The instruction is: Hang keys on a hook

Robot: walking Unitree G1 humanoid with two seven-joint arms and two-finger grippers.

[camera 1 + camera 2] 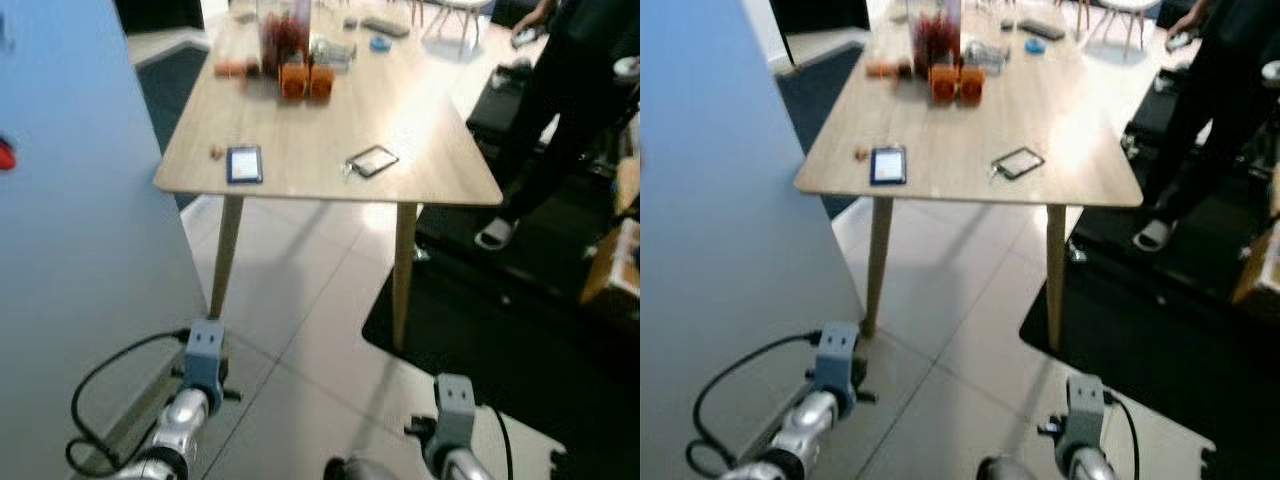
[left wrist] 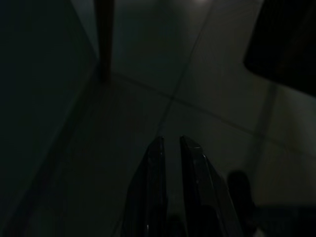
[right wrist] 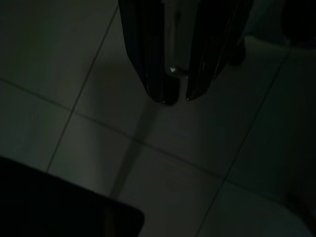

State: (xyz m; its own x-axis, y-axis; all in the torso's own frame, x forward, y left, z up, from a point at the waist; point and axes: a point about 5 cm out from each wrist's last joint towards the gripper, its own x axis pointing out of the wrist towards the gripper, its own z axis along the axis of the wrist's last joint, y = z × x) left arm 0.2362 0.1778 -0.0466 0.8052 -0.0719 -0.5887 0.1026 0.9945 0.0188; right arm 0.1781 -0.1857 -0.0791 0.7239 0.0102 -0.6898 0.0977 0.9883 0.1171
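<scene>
On the table, keys lie well beyond both pincers.

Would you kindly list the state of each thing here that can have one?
Keys: lying flat on the table, not hung.
Phone: flat, screen lit.
Left tool: nearly shut, empty, hanging over the floor.
Right tool: nearly shut, empty, hanging over the floor.
Person: standing beside the table.

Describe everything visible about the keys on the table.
The keys lie flat near the front right part of the light wooden table, right of a blue-framed phone. They look like a dark ring or loop with a small metal piece at its left end; blur hides finer detail. Nothing touches them but the tabletop, and both grippers hang low over the floor.
</scene>
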